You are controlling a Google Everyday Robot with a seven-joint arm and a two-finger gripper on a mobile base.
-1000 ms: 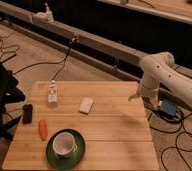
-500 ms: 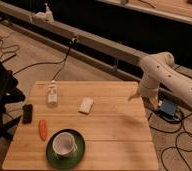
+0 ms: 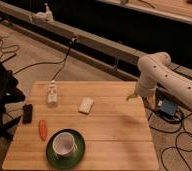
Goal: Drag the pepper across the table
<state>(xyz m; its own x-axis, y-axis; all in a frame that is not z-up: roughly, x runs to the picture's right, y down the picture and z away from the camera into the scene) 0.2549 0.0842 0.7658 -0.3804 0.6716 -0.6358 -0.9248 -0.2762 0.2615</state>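
Nearest, a cup (image 3: 64,144) sits in a green saucer (image 3: 51,153) on the table (image 3: 114,135). Just behind and to the left lies the pepper (image 3: 42,128) — near the left edge, nothing touching it. Farther back are a black item (image 3: 27,113), a white block (image 3: 86,105) and a small bottle (image 3: 52,93). The gripper (image 3: 138,96) hangs over the far right edge — open.

Nothing readable noted: no legible text, label, brand or number on anything atop the table (image 3: 109,135). Gripper (image 3: 133,96) at the table's far right edge, well apart from the pepper (image 3: 42,128) near the left side.
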